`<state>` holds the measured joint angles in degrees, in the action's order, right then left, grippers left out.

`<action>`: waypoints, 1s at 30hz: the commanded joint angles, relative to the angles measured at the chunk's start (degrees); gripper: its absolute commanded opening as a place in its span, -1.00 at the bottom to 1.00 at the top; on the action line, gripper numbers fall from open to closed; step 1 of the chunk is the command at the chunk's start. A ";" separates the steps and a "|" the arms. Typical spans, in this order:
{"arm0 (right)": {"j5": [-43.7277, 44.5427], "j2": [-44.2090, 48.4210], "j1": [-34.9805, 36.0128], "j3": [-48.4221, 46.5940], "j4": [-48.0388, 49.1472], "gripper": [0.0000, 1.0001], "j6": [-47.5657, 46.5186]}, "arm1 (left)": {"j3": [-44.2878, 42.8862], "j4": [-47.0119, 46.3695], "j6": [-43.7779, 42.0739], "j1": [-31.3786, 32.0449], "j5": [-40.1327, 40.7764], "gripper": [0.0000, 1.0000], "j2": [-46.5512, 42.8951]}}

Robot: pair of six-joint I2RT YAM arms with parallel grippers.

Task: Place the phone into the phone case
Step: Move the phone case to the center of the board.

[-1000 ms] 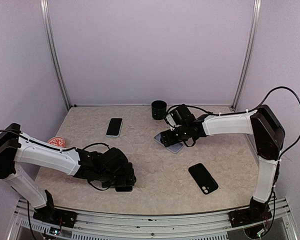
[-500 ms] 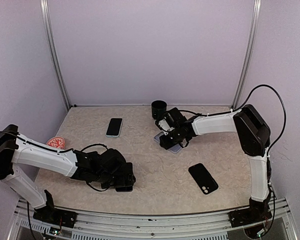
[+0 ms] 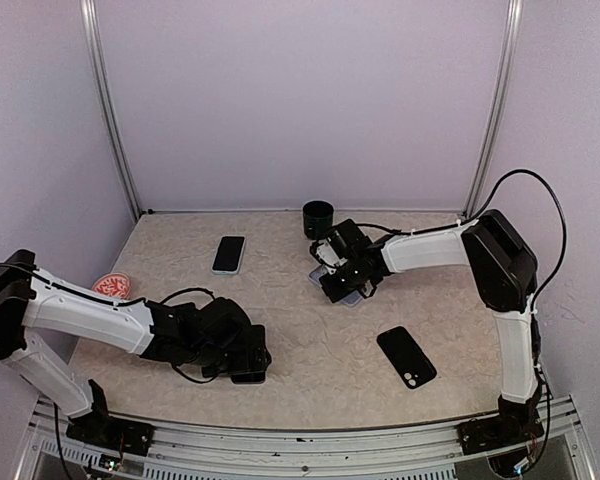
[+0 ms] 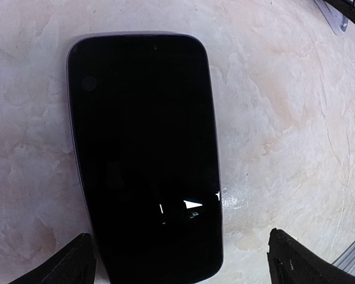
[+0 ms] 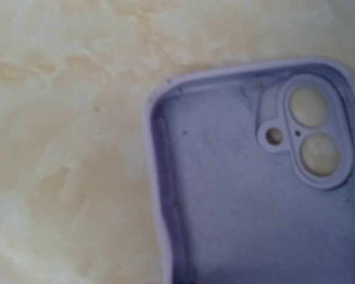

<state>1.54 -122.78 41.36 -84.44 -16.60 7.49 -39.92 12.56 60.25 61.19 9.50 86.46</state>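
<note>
Near the front of the counter (image 3: 310, 335), my left gripper (image 3: 248, 364) hangs wide open astride the phone (image 4: 145, 154), which lies flat; closing on its thin edges could skid it. Farther back, my right gripper (image 3: 342, 278) is at the phone case (image 5: 254, 201). I cannot tell how wide it is, and a pinch could buckle the rim. Since a second ago, only the right arm has pressed in.
</note>
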 commanded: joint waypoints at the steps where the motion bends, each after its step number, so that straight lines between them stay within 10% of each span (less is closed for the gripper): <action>1: -1.30 0.68 -0.13 1.84 -0.16 -0.89 -0.33 | 1.69 1.70 1.44 0.43 -1.67 0.98 0.30; 30: -4.25 8.73 15.41 12.08 7.24 -0.96 2.14 | 2.72 -3.30 2.55 0.60 -3.12 0.98 0.43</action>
<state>-4.64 -112.12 55.96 -69.93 -10.55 10.09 -38.92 9.37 61.60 61.19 8.97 86.21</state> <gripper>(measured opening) 0.016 0.989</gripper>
